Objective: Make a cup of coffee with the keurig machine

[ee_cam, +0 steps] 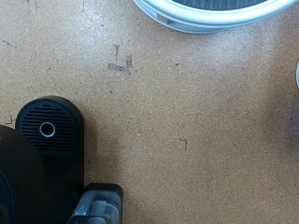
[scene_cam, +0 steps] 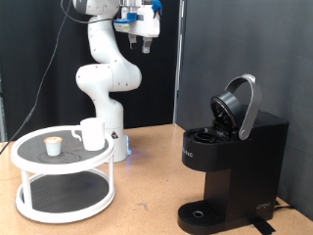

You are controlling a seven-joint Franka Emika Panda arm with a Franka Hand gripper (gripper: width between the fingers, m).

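The keurig machine (scene_cam: pixel 233 157) stands on the wooden table at the exterior view's right. Its rounded lid (scene_cam: pixel 240 106) is hinged up and open, and nothing stands on its round drip base (scene_cam: pixel 201 213). The white cup (scene_cam: pixel 92 133) stands on the top shelf of a white round two-tier stand (scene_cam: pixel 39 163) at the exterior view's left. A small tan-topped pod (scene_cam: pixel 53 147) sits beside the cup. My gripper (scene_cam: pixel 145 41) hangs high above the table, between the stand and the machine, with nothing seen in it. The wrist view shows the machine's drip base (ee_cam: pixel 47 131) from above; no fingers show there.
The white arm's base (scene_cam: pixel 115 137) stands just behind the stand. A dark curtain forms the backdrop. Bare wooden table (scene_cam: pixel 147 186) lies between stand and machine. In the wrist view, the stand's rim (ee_cam: pixel 210 17) shows at the frame's edge, with bare table (ee_cam: pixel 187 112) around.
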